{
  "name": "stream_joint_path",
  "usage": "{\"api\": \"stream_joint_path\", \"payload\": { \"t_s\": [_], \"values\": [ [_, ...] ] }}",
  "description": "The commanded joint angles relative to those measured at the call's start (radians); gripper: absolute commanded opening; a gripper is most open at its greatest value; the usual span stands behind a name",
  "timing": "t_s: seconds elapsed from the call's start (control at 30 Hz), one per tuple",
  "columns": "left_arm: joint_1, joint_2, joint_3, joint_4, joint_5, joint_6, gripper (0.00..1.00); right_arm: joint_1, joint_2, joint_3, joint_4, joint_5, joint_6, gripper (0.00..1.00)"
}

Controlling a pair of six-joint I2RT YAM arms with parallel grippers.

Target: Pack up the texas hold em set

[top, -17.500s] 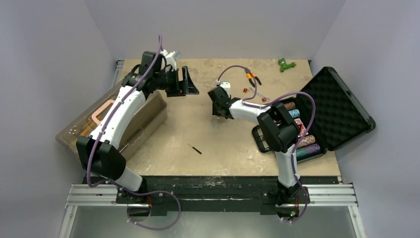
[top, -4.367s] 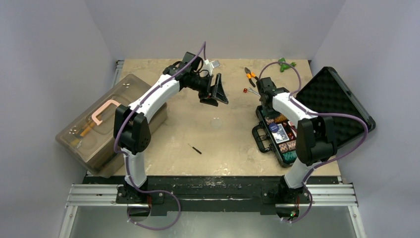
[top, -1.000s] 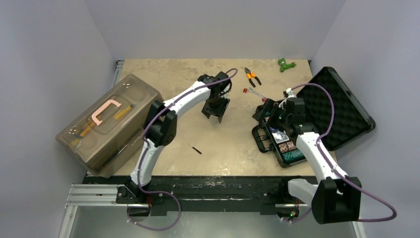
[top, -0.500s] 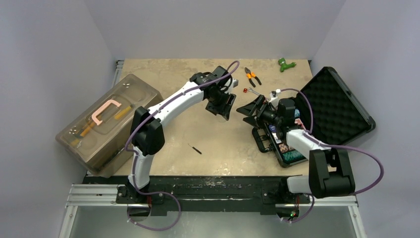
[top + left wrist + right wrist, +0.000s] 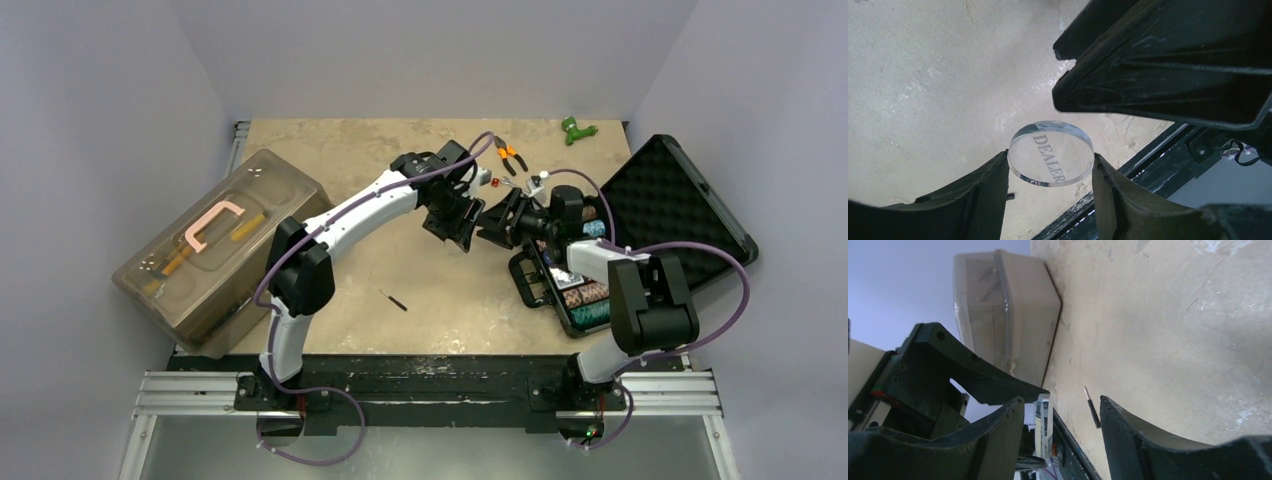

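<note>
The left gripper (image 5: 458, 228) is holding the clear dealer button (image 5: 1050, 160) above the table (image 5: 350, 150), beside the open black case (image 5: 665, 215), while the right gripper (image 5: 1061, 400), having swung across from the case, is narrowing its still-parted jaws toward it, apparently for a hand-over.

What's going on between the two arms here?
It looks like a handover. The left gripper holds the clear dealer button by its edges, jaws shut on it. The right gripper faces it with jaws open and the button just beyond them, not yet gripped. The black case lies open at the right, with chips already inside.
</note>
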Motion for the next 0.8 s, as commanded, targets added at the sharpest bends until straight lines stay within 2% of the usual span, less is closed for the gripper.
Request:
{"api": "stream_joint_path", "payload": {
  "t_s": [0.0, 0.17, 0.4, 0.5, 0.6, 0.67, 0.77],
  "values": [
    [-0.011, -0.047, 0.009, 0.024, 0.036, 0.017, 0.00, 0.024, 0.042, 0.075, -0.051, -0.158, -0.105, 0.52],
    [-0.022, -0.040, 0.012, 0.021, 0.040, 0.022, 0.00, 0.065, 0.081, 0.141, -0.235, -0.211, -0.249, 0.44],
    [-0.036, -0.021, 0.022, 0.006, 0.013, 0.036, 0.00, 0.078, 0.095, 0.133, -0.281, -0.264, -0.295, 0.28],
    [-0.039, -0.017, 0.024, 0.004, 0.009, 0.040, 0.00, 0.077, 0.096, 0.125, -0.300, -0.291, -0.319, 0.27],
    [-0.042, -0.011, 0.026, 0.001, 0.005, 0.043, 0.00, 0.073, 0.085, 0.128, -0.357, -0.293, -0.368, 0.53],
    [-0.045, -0.007, 0.027, 0.000, 0.005, 0.045, 0.00, 0.060, 0.068, 0.125, -0.355, -0.278, -0.365, 0.58],
    [-0.048, -0.002, 0.027, -0.002, 0.000, 0.047, 0.00, 0.031, 0.043, 0.136, -0.370, -0.255, -0.366, 0.60]
  ]
}}
